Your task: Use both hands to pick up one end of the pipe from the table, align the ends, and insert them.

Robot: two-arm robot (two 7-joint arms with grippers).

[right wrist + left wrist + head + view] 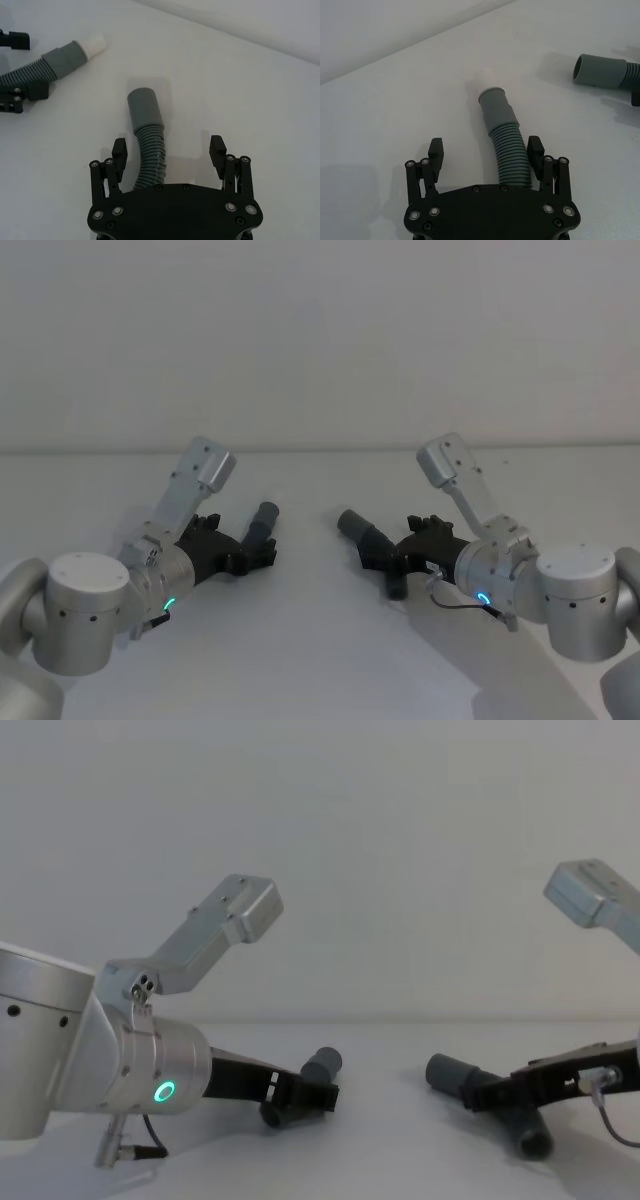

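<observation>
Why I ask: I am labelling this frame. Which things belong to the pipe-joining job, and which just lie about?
Of the job: black two-fingered left gripper, open astride the dark grey ribbed hose piece with a white-tipped cuff; black two-fingered right gripper, open astride the dark grey ribbed hose piece with an open grey cuff; matte white table.
Not of the job: plain pale wall behind.

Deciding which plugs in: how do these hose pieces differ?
The left hose piece, in the open left gripper, ends in a white tip; the right hose piece, in the open right gripper, ends in a hollow cuff. The left looks shorter and straighter; the right bends. Both are ribbed grey.
</observation>
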